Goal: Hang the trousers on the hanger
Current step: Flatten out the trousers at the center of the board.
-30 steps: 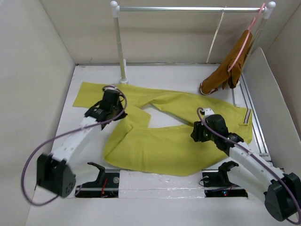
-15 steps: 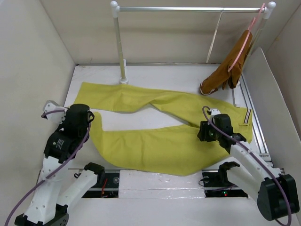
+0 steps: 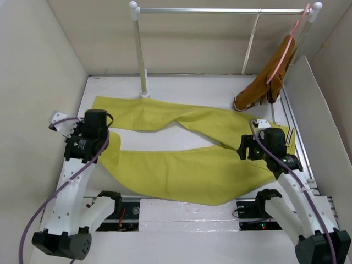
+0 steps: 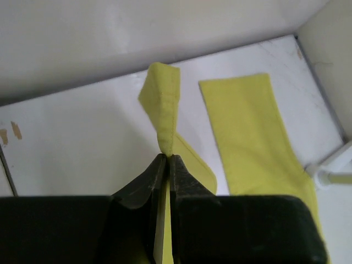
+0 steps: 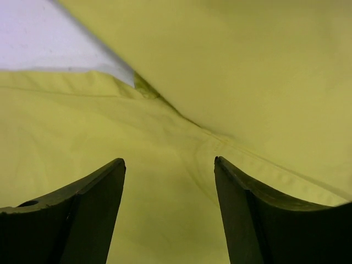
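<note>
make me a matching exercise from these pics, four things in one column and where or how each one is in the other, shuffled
Column one:
1. left gripper
2. right gripper
3. rust-brown garment
4. cream-white hanger

Column two:
A. draped on the pink hanger
B. shut on a leg end of the trousers
C. hanging bare from the metal rail
D. open just above yellow-green cloth

Pairs: 1-B, 2-D, 3-A, 4-C

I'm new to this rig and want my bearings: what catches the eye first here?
Yellow-green trousers sprawl across the table, legs pointing left. The left gripper is shut on one leg's hem; the right gripper hovers open over the crotch seam. A rust-brown garment hangs at the rail's right end.
</note>
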Robot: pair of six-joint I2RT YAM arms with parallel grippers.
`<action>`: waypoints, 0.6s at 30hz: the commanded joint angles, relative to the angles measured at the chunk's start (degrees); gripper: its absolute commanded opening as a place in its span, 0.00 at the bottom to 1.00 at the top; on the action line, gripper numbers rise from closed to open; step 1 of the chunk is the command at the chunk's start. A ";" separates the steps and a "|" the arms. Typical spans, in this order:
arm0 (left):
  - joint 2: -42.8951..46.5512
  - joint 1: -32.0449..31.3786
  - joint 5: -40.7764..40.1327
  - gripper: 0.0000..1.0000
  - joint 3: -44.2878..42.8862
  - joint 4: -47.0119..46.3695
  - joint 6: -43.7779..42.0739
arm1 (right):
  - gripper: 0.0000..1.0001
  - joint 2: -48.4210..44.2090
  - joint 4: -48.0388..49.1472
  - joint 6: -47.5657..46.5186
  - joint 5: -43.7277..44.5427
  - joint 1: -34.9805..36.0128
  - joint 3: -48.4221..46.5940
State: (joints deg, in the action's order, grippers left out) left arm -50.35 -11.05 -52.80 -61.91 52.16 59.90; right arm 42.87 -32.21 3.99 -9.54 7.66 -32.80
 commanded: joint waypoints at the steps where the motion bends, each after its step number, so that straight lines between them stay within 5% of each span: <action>1: -2.11 10.58 4.34 0.00 -10.31 -16.56 -13.73 | 0.70 0.01 -7.06 -0.74 3.38 -1.68 -6.74; 5: -5.11 11.22 8.05 0.00 -17.71 -19.21 -16.94 | 0.69 1.77 -7.08 0.05 7.24 -7.02 -9.38; 10: -4.24 11.22 12.54 0.00 -6.14 -13.06 -2.71 | 0.69 10.02 -8.22 -1.08 16.56 -15.20 -17.36; 14: -1.25 11.22 8.69 0.00 0.56 -11.12 -2.58 | 0.66 19.43 -6.21 -0.57 6.08 -23.91 -21.69; 18: 1.72 11.22 2.71 0.00 -1.55 -6.73 -1.10 | 0.67 26.18 -5.23 1.46 6.54 -27.52 -22.92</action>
State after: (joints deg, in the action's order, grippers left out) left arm -53.10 0.01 -43.81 -61.43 43.64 56.07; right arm 65.95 -38.33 4.38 -1.37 -18.70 -52.84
